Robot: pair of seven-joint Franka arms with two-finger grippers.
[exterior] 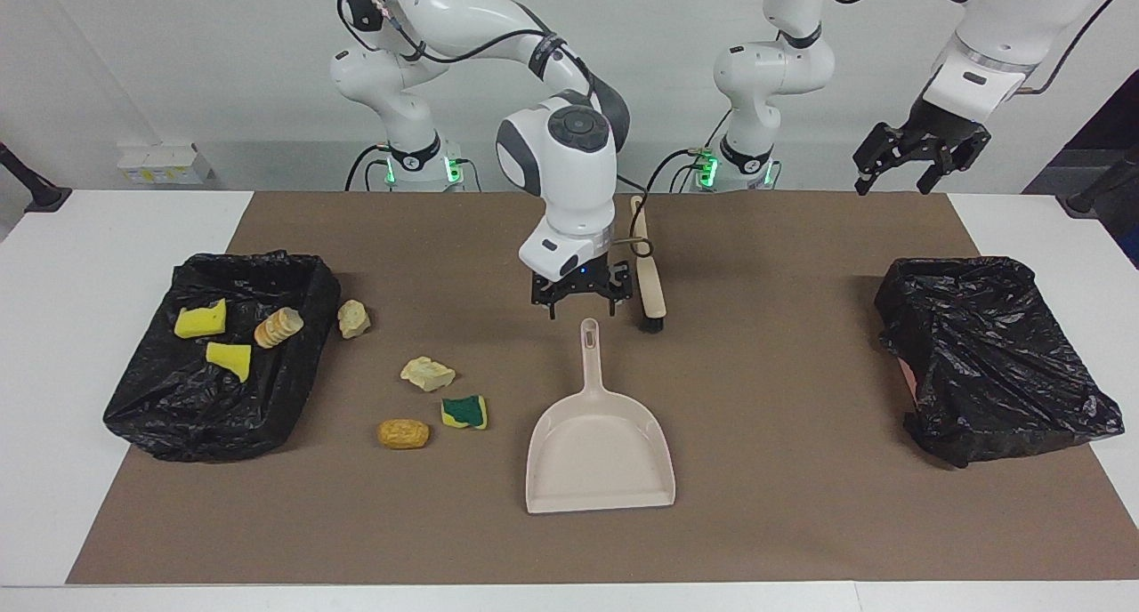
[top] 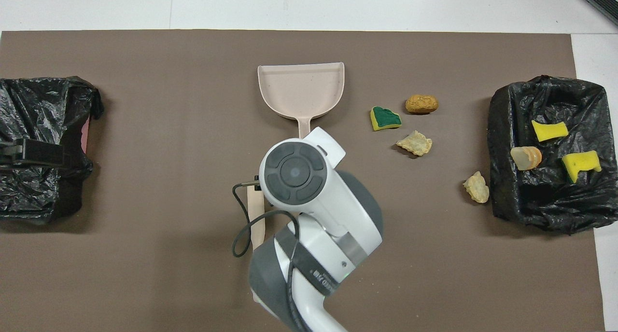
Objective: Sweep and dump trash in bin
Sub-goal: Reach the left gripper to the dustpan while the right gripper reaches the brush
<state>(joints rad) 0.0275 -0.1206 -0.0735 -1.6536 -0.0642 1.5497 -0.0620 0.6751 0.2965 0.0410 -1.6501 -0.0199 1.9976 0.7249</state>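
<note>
Left gripper [exterior: 921, 161]: raised at the left arm's end of the table, fingers spread, nothing in them; this arm waits.
Brush [exterior: 649, 269]: lies flat on the brown mat [exterior: 774, 345] near the robots, handle toward them, dark bristles toward the dustpan's side; just beside the right gripper.
Right gripper [exterior: 578, 302]: in the air over the mat just above the tip of the dustpan's handle, fingers apart, holding nothing, clear of the handle.
Dustpan [exterior: 598, 447]: flat on the mat at mid-table, handle pointing to the robots, mouth facing away from them.
Bin, right arm's end [exterior: 294, 363]: lined with a black bag; inside are two yellow sponge bits [exterior: 201, 318], [exterior: 230, 358] and one pale sliced chunk [exterior: 278, 326].
Trash on the mat: one beige chunk [exterior: 353, 318] just beside that bin; a second beige chunk [exterior: 427, 374] between bin and dustpan; farther out, the green-and-yellow sponge [exterior: 464, 411] and the golden-brown roll [exterior: 403, 433] side by side.
Bin, left arm's end [exterior: 988, 354]: black bag crumpled over it; contents not visible.
</note>
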